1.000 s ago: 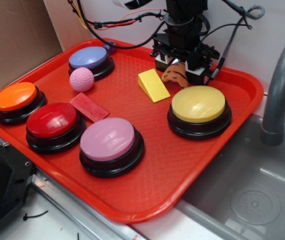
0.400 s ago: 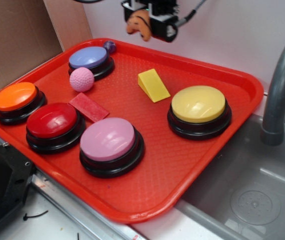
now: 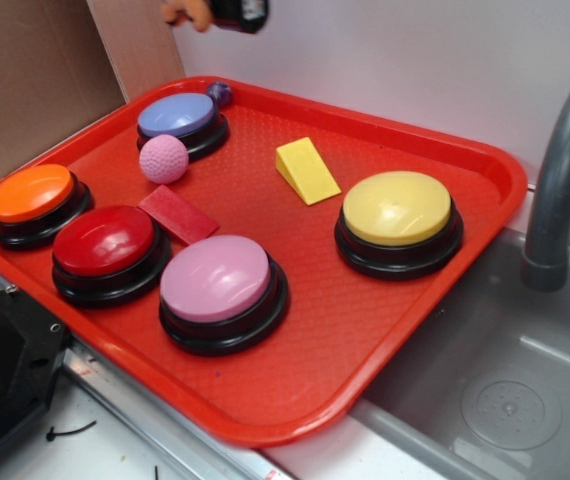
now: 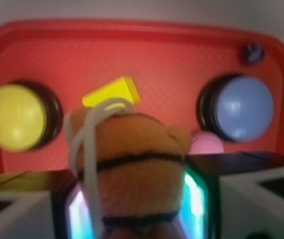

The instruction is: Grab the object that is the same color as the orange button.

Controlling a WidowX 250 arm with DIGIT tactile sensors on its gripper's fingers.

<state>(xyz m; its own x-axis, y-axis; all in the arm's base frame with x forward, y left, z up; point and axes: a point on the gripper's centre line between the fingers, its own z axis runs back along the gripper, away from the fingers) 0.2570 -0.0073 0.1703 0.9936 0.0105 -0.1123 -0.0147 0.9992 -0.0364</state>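
Up it comes! My gripper (image 4: 134,211) stays clamped on the striped plush toy (image 4: 132,169), now high above the tray (image 3: 405,330) — grab's basically done.

The gripper (image 4: 134,209) is closed on the orange tiger-striped plush toy (image 4: 132,169), which sits clamped between the two fingers (image 4: 254,199) and fills the lower middle of the view, its white string loop (image 4: 84,144) hanging along its left side. Well below it lies the red tray (image 4: 182,55). On the tray, the yellow-topped button (image 4: 15,117) sits near the left edge, the yellow wedge block (image 4: 112,92) near the middle, and the blue-topped button (image 4: 241,107) near the right edge. A small dark purple ball (image 4: 253,51) rests in the far right corner. The pink ball (image 4: 207,143) is just beside the blue-topped button, partly hidden by the gripper.
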